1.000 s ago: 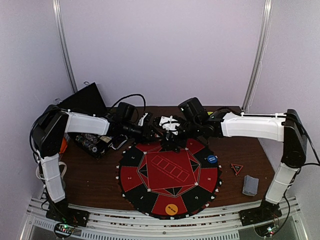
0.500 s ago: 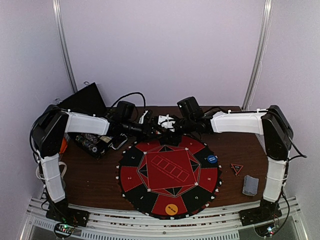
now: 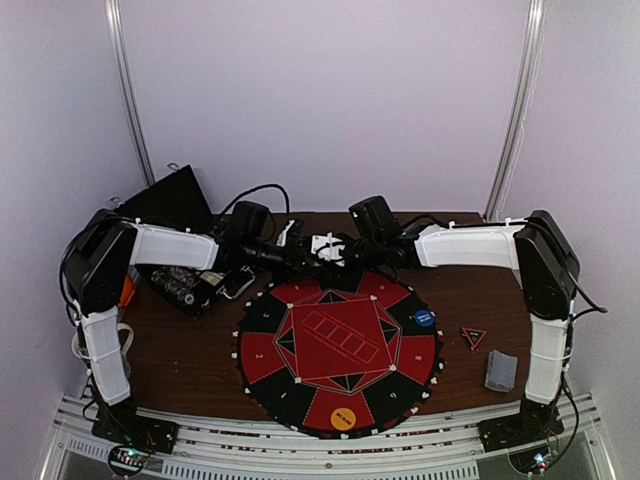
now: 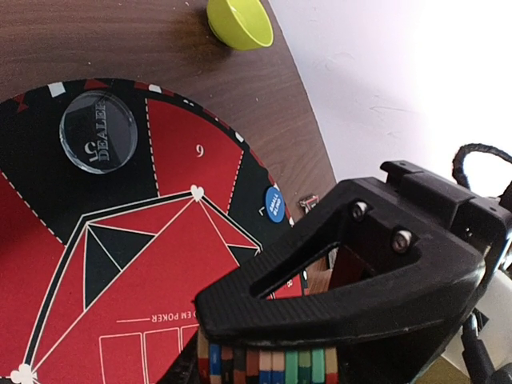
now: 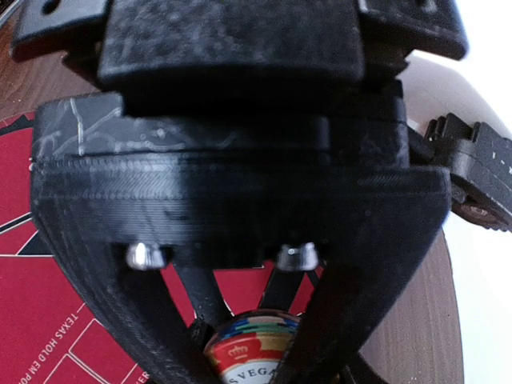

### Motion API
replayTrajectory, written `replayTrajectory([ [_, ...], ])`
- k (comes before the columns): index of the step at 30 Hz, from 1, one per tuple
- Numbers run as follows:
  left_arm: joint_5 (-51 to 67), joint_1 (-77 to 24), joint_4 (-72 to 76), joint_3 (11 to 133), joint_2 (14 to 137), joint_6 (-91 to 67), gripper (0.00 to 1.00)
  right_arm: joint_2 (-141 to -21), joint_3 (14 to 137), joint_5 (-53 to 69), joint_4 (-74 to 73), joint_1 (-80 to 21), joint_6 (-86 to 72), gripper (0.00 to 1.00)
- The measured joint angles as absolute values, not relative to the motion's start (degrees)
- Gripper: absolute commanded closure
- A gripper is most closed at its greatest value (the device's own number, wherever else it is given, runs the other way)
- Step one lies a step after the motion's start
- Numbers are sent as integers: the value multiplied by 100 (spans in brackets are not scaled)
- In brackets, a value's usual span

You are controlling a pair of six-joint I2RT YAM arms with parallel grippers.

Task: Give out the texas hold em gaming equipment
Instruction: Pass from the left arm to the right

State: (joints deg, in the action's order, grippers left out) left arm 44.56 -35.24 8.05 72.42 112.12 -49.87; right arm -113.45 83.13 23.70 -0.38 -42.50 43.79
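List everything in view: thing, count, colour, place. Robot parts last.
table: one, dark brown, under everything.
mat: one, red and black, table centre.
chips: one stack, multicoloured striped edges, held at the mat's far edge.
blue disc: one, blue, mat's right rim.
orange disc: one, orange, mat's near rim.
dealer disc: one, clear, on a black mat segment.
bowl: one, lime green, table beyond the mat.
triangle: one, red and black, right of the mat.
cards: one pile, grey-blue, near right corner.
tray: one, dark, left of the mat.
panel: one, black, far left.
left gripper: one, black, closed on the chips.
right gripper: one, black, closed on the chips.
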Motion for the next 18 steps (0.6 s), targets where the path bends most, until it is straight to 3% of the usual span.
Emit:
replayTrajectory([
  [5, 4458, -3524, 814, 7242, 11216, -4984, 97, -11347, 8313, 2329, -34, -4244, 4460, 100],
  [9, 4510, -3524, 908, 7295, 11340, -4984, 86, -11371, 8385, 2222, -204, -4237, 4407, 100],
  [18, 4888, -3374, 1009, 7843, 12396, -4897, 85, -11974, 8554, 1817, -305, -4206, 3896, 100],
])
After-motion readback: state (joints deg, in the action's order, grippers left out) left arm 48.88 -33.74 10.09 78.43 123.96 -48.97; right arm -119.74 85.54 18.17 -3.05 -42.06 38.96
